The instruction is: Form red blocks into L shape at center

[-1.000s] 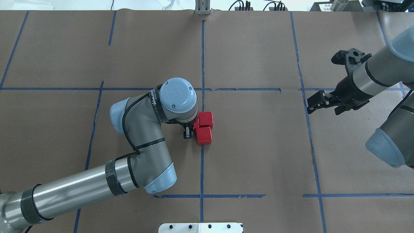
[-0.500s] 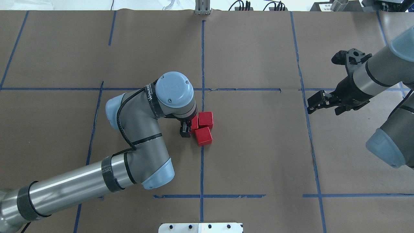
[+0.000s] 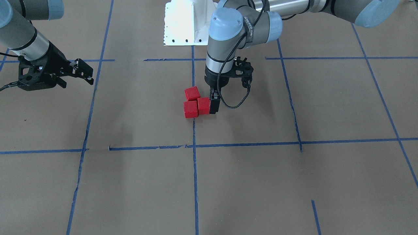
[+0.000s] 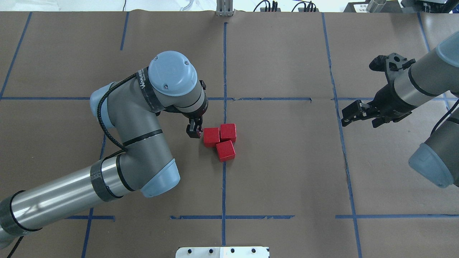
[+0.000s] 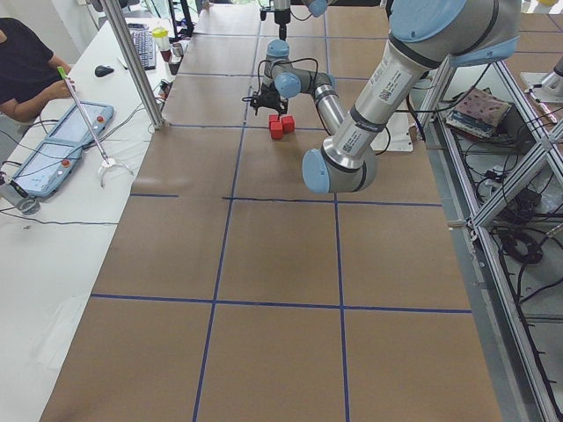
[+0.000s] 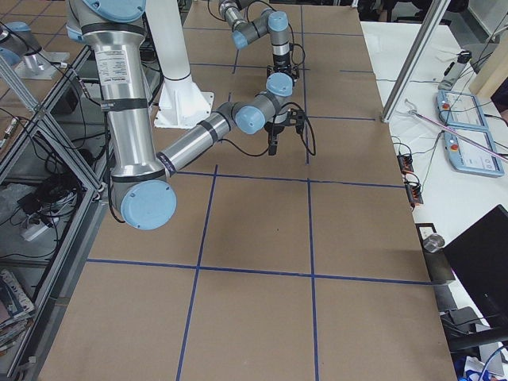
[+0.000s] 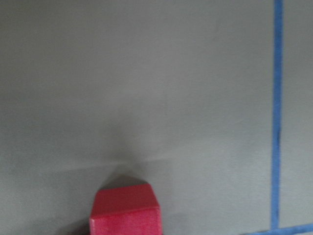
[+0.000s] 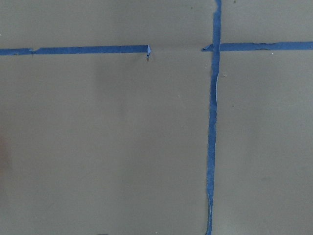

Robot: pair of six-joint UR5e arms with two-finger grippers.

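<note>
Three red blocks sit together at the center (image 4: 251,157), on the vertical blue tape line (image 4: 224,179). One block (image 4: 228,132) is at the far right of the group, one (image 4: 211,137) lies left of it, and one (image 4: 226,151) lies nearer, slightly turned. They make a rough L in the front view too (image 3: 192,93) (image 3: 203,106) (image 3: 190,109). My left gripper (image 4: 194,131) is raised, right beside the left block, is open and holds nothing. The left wrist view shows one block (image 7: 125,210). My right gripper (image 4: 347,115) hangs open and empty far to the right.
The white robot base (image 3: 186,23) stands at the table's near edge. Blue tape lines (image 4: 272,99) grid the brown paper. An operator (image 5: 26,75) and teach pendants (image 5: 66,145) are beside the table's far side.
My left arm has risen, uncovering the left block, which now lies free. The nearer block turned slightly. The right arm barely moved.
</note>
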